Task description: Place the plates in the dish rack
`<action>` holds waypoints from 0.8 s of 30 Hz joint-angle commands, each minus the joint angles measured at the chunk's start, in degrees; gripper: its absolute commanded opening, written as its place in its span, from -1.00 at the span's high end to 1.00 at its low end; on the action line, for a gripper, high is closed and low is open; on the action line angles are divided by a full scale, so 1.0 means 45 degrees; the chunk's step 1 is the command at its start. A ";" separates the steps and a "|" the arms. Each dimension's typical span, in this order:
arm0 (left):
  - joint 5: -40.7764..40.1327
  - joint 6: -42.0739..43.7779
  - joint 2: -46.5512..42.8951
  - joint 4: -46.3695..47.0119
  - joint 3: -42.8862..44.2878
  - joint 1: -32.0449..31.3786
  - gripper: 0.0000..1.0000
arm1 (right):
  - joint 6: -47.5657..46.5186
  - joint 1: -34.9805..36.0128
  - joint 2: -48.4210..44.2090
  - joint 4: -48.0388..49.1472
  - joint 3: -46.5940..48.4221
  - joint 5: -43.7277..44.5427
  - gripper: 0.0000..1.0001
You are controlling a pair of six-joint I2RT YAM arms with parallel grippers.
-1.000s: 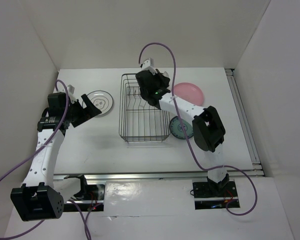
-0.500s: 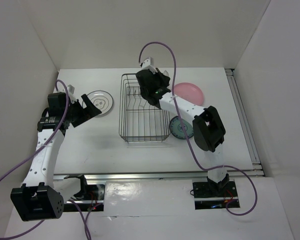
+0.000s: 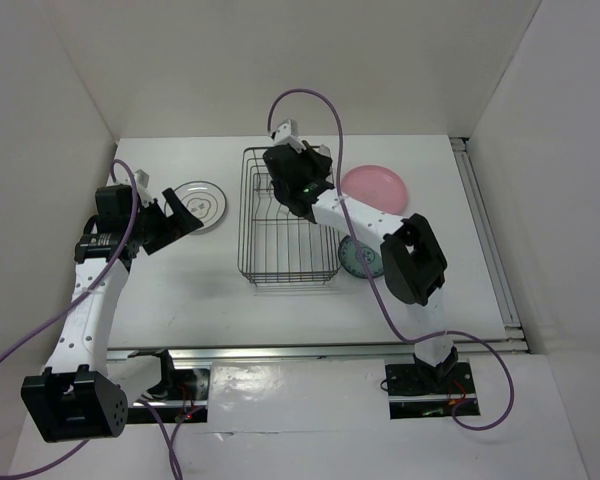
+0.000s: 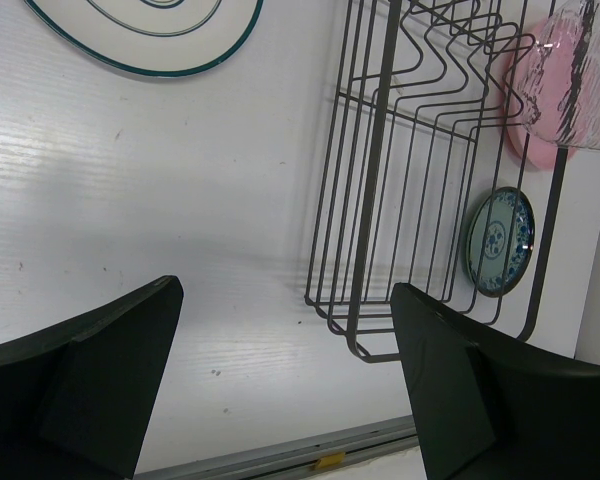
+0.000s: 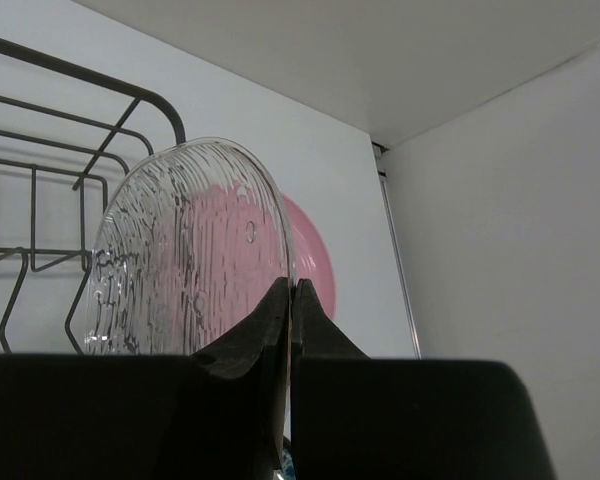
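My right gripper (image 3: 286, 174) is shut on the rim of the clear glass plate (image 5: 185, 262) and holds it on edge above the far end of the dark wire dish rack (image 3: 285, 250). The rack's wires also show in the right wrist view (image 5: 80, 170). The pink plate (image 3: 377, 183) lies flat to the right of the rack. The blue-green plate (image 3: 357, 257) lies at the rack's near right, partly under my right arm. The white ringed plate (image 3: 202, 203) lies left of the rack. My left gripper (image 3: 182, 218) is open and empty just beside it.
White walls close in the table at the back and both sides. A metal rail (image 3: 485, 240) runs along the right edge. In the left wrist view the rack (image 4: 410, 180) stands between the white plate (image 4: 150, 30) and the blue-green plate (image 4: 500, 240).
My right gripper has shifted a little to the left with the glass plate, over the rack's far end. The left arm has not moved.
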 commanded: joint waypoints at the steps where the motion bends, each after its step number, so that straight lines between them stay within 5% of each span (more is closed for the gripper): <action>1: 0.0247 0.0307 -0.0263 0.0365 -0.0068 0.0088 -0.99 | -0.0259 0.0101 0.0215 0.0935 0.0022 0.0298 1.00; 24: 0.0365 0.0307 -0.0263 0.0365 -0.0068 0.0088 -0.99 | 0.0677 0.0101 0.0840 0.0564 -0.0213 0.0317 0.96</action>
